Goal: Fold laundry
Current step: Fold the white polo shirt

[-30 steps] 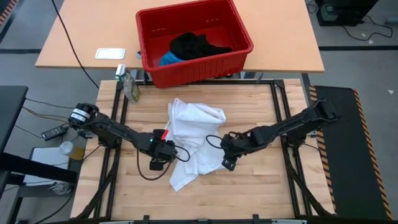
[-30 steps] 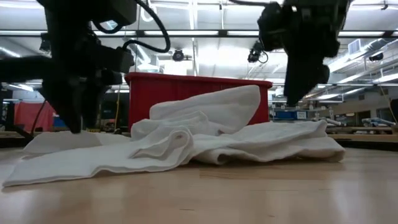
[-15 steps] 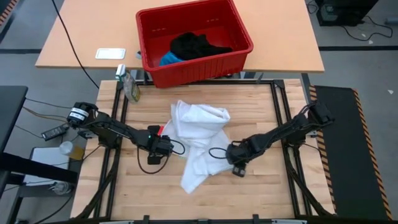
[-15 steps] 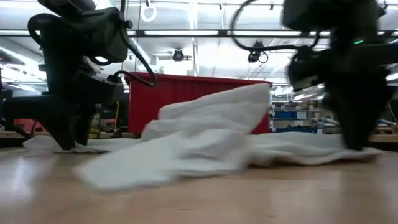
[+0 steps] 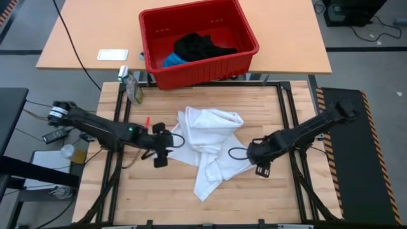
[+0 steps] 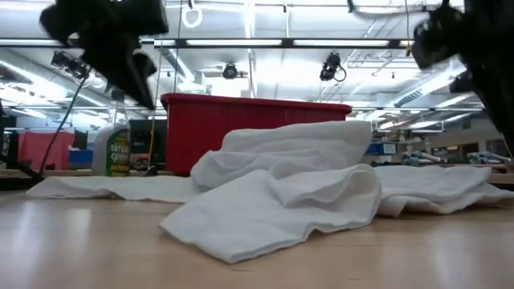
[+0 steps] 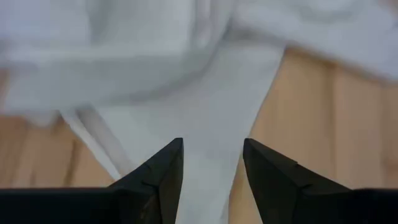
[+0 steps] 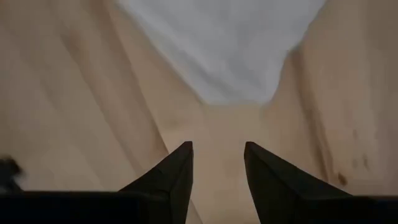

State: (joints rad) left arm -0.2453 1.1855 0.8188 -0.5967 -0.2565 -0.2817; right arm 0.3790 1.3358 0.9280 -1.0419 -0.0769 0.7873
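White garment [image 5: 211, 143] lies crumpled mid-table, one tail of it trailing toward the near edge, a fold humped up in the middle as the low view [image 6: 293, 189] shows. Left gripper [image 5: 166, 141] sits at the garment's left edge, well above the wood; its wrist view has the fingers [image 7: 163, 171] parted with a gap between them and white cloth [image 7: 211, 118] right ahead and under the tips, but whether any cloth is pinched, cannot tell. Right gripper [image 5: 254, 152] is at the garment's right edge; its fingers [image 8: 177, 168] stand apart too, bare table [image 8: 81, 112] between them and the cloth's edge [image 8: 230, 50] just beyond, nothing held.

Far side, on the other table, the red basket [image 5: 245, 48] holds the black garment [image 5: 198, 46] with the blue one [image 5: 172, 60] tucked at its left. A bottle [image 5: 132, 88] stands at the far-left corner of the work table.
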